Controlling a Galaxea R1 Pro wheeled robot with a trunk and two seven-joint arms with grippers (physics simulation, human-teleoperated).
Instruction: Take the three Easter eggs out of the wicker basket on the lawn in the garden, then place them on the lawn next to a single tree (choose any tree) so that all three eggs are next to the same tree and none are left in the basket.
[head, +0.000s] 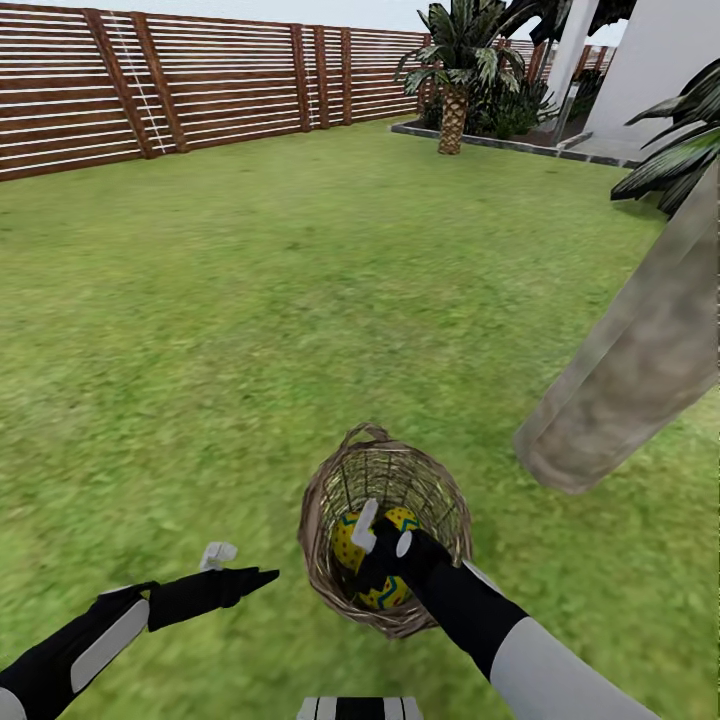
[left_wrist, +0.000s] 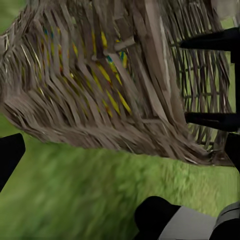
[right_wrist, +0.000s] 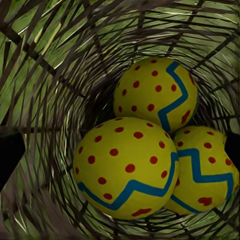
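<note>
At the lower centre of the head view, three Easter eggs (no writing legible) are seen inside the wicker basket on the lawn, with the right tool spread open above them and the left tool parted, empty.

yellow easter eggs with red dots and blue zigzags, brown-grey wicker basket, mottled green lawn.
</note>
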